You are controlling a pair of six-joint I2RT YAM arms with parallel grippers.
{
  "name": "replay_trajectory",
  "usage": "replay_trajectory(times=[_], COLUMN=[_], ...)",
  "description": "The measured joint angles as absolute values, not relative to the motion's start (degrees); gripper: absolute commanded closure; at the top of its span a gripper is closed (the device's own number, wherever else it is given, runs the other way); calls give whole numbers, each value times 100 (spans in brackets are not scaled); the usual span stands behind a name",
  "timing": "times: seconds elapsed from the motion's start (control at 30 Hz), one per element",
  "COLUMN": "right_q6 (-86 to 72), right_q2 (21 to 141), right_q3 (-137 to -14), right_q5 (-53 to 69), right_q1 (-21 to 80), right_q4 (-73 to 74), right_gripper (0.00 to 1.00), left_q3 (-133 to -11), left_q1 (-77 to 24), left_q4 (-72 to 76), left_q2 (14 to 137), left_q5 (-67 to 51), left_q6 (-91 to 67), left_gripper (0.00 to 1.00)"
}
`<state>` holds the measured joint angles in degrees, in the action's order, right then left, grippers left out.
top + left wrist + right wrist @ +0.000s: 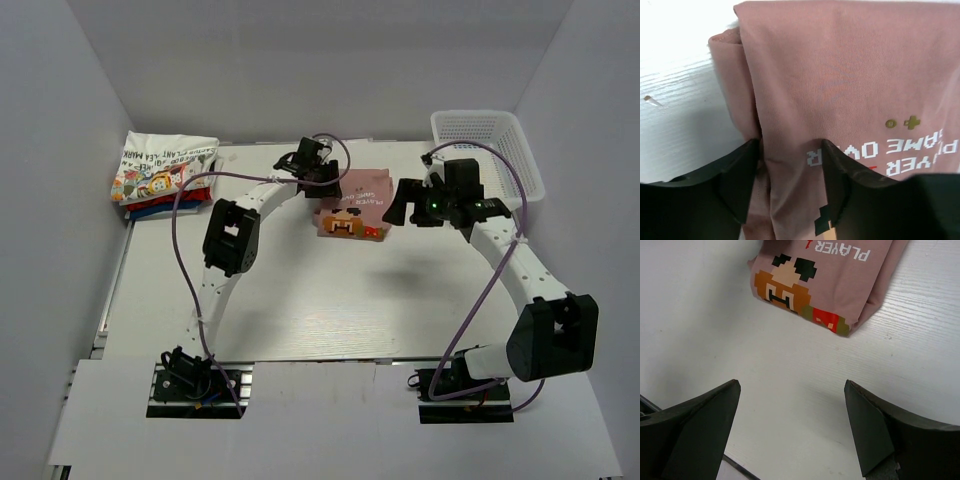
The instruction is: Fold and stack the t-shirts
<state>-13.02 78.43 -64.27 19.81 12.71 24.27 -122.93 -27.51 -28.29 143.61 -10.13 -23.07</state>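
Step in hand: likely lifting the folded pink tee (352, 207) to carry it to the stack of folded tees (160, 178).
Left gripper (790, 165): set down on the tee's left edge, fingers partly parted with a ridge of cloth between them; whether they actually pinched it could not be told.
Right gripper (790, 395): wide open, empty, hanging over bare table (320, 300) just to the right of the tee.
Doing it well: the grip should catch every layer at the folded edge, not the top one alone, or the fold would probably fall open on the lift. A low, slow carry and a square landing on the stack would suit.
Pink tee, position: far middle of the table, well apart from the stack at the far left and the basket (486, 116) at the far right.
Pink tee, look: dusty pink, folded into a compact rectangle, print up, with a pixel cartoon face and white block lettering; layered edges showed along the left side.
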Motion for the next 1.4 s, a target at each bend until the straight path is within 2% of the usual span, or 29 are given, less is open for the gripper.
replay_trajectory(times=[0.07, 0.1, 0.13, 0.17, 0.2, 0.23, 0.5, 0.77, 1.0, 1.17, 1.4], right_q6=[-1282, -1273, -1262, -1251, -1240, -1227, -1096, -980, -952, -923, -878], right_q2=[7802, 7793, 7791, 7791, 7782, 7769, 7594, 7529, 7419, 7419, 7419], right_q3=[-6372, -6353, -6342, -6322, -6302, -6274, -5986, -5839, -5728, -5725, -5725], right_q5=[1931, 1911, 1890, 1859, 1835, 1809, 1494, 1197, 1015, 919, 873], right_q1=[1271, 1271, 1271, 1271, 1273, 1271, 1271, 1271, 1271, 1271, 1271], right_q4=[2440, 2434, 2436, 2434, 2429, 2427, 2386, 2379, 2377, 2377, 2366], right_gripper=[10, 10, 10, 10, 10, 10, 10, 10, 10, 10, 10], left_q3=[-12230, -12204, -12184, -12156, -12169, -12169, -11653, -10842, -10436, -10355, -10680], left_q1=[-2801, -2834, -2869, -2928, -2969, -3022, -3293, -3175, -2720, -2158, -1225], left_q4=[-2764, -2740, -2722, -2692, -2718, -2746, -2421, -2257, -2025, -2043, -2659], left_q2=[14348, 14344, 14341, 14341, 14341, 14344, 13998, 12715, 11668, 11539, 11539], left_q5=[-956, -937, -919, -888, -856, -781, 84, 871, 1562, 1702, 1328], left_q6=[-2233, -2187, -2161, -2091, -2038, -2021, -1382, -202, 1015, 1737, 2482], left_gripper=[44, 53, 74, 74, 84, 100, 100, 100, 100, 100, 100])
